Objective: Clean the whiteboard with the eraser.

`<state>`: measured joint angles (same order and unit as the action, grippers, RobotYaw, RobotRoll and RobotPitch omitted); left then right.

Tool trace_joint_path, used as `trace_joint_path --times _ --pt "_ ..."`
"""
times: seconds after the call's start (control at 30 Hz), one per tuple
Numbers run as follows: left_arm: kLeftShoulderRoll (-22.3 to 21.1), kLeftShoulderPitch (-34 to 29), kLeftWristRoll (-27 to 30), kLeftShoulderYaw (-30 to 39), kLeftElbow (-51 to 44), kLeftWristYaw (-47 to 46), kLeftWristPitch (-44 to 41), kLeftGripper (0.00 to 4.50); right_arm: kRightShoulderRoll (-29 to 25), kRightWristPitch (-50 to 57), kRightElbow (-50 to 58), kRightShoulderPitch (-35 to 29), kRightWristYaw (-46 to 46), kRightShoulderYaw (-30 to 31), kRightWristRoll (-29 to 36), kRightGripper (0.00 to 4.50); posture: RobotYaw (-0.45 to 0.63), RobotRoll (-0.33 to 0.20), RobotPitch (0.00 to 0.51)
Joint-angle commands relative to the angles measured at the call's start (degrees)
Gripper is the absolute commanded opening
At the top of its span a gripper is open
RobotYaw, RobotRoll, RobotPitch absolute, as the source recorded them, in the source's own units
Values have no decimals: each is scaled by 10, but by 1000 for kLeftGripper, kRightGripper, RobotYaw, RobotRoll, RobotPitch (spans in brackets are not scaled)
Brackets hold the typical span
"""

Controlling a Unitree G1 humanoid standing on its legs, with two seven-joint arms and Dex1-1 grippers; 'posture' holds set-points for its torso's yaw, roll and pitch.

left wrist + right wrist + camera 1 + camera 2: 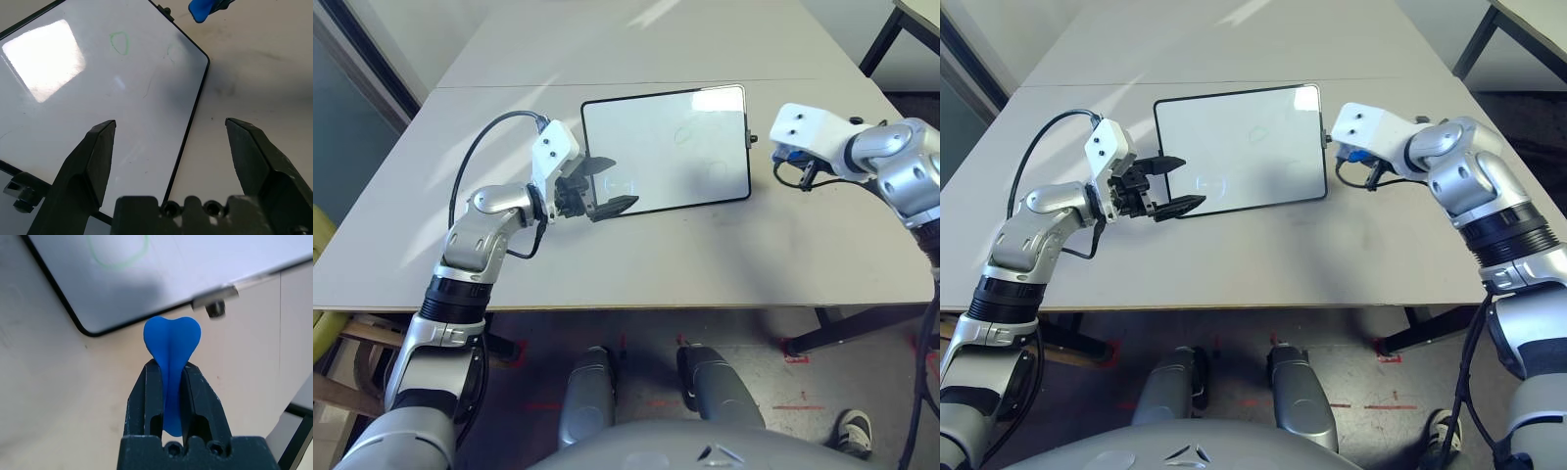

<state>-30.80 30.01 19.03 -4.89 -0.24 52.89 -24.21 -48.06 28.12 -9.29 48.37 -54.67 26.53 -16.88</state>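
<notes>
Right end effector (170, 363) is closed on the eraser (172, 335), the whiteboard (666, 147) beside it. Left end effector (170, 121) gapes wide and empty, the whiteboard's edge below.

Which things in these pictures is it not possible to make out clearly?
- Left eye view: part of the whiteboard's near edge is hidden behind the left gripper.
- Right wrist view: the eraser's middle sides are covered by the right gripper's fingers.
- Right wrist view: most of the whiteboard is cut off by the picture's edge.
</notes>
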Motion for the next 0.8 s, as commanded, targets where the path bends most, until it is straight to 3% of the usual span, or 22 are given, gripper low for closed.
trace_joint_path --times 0.03,0.8 --pt "-1 0 -6 -6 -4 1 -3 4500 16 -21 -5 7 -17 19 -26 263 -150 0 107" --pt "-11 -13 -7 -3 -20 -7 -6 4500 93 -76 -105 26 -35 19 -86 263 -121 0 101"
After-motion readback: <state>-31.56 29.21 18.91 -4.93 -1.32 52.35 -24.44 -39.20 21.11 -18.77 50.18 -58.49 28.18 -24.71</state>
